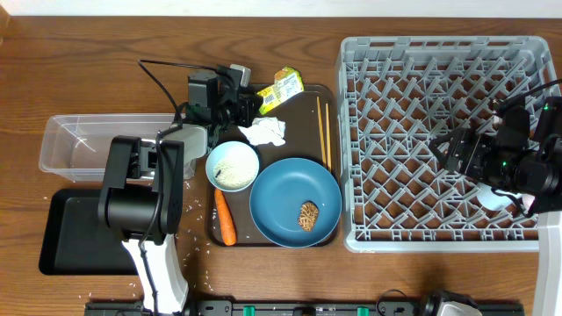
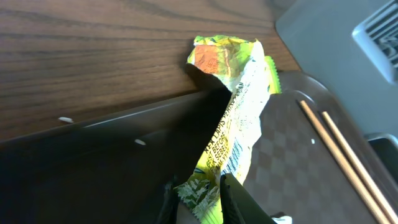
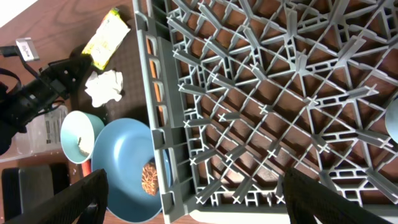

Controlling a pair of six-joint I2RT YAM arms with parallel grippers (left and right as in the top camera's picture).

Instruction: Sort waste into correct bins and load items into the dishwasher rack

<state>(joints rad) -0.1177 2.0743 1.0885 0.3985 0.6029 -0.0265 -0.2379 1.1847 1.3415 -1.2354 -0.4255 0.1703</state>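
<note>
Overhead: left claw point(image 1: 250, 104) at tray point(image 1: 303, 114) corner, wrapper point(image 1: 283, 88) just ahead of it, overhanging the rim. Right claw point(image 1: 450, 149) hovers above rack point(image 1: 413, 88), out of the way.
Left wrist: claw part open around wrapper's near end, likely for lifting to a bin.
Right wrist: claw released, empty, rack beneath.

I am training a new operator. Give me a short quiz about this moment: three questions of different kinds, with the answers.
1. True or false: the right gripper stands open above the dishwasher rack.
2. What is the left gripper about to pinch? A) chopsticks B) snack wrapper C) crumpled paper
3. Fill in: the light blue bowl holds white ____.
Key: 1 true; 2 B; 3 rice.
</note>
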